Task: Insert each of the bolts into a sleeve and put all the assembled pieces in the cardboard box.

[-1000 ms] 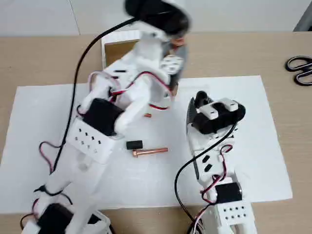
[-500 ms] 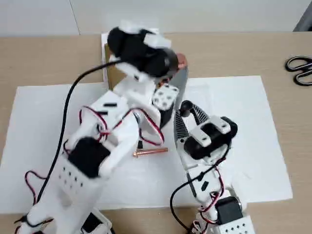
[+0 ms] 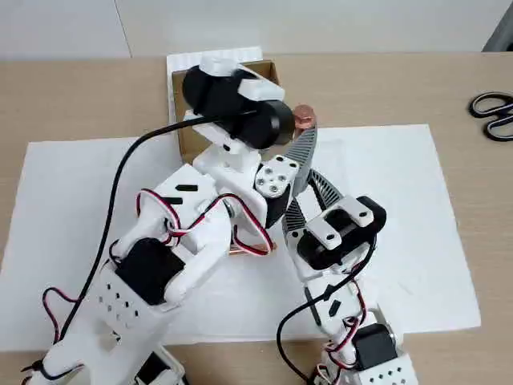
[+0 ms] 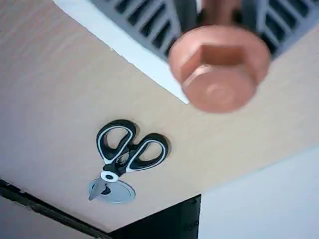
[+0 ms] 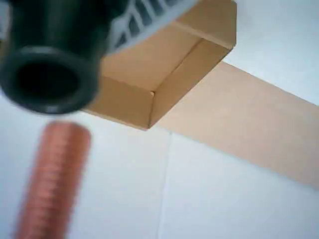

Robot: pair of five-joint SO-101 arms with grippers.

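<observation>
My left gripper (image 3: 303, 135) is shut on a copper bolt (image 3: 303, 120), held in the air just right of the cardboard box (image 3: 185, 135). In the left wrist view the bolt's hex head (image 4: 219, 67) sits between the grey fingers (image 4: 144, 20). My right gripper (image 3: 302, 194) is close below the left one, shut on a black sleeve (image 5: 50, 74). The sleeve's open mouth faces the camera. A threaded copper shaft (image 5: 52, 179) lies just beside that mouth, outside it. The box's corner (image 5: 164, 64) stands beyond.
A white paper sheet (image 3: 385, 176) covers the middle of the wooden table. Black-handled scissors (image 3: 493, 112) lie at the far right edge, also seen as scissors (image 4: 127, 149). A sliver of another copper bolt (image 3: 239, 251) shows under the left arm.
The left arm swung back from over the box and now holds the bolt beside the box's right side. The right gripper moved left toward it. A loose sleeve on the paper is now covered.
</observation>
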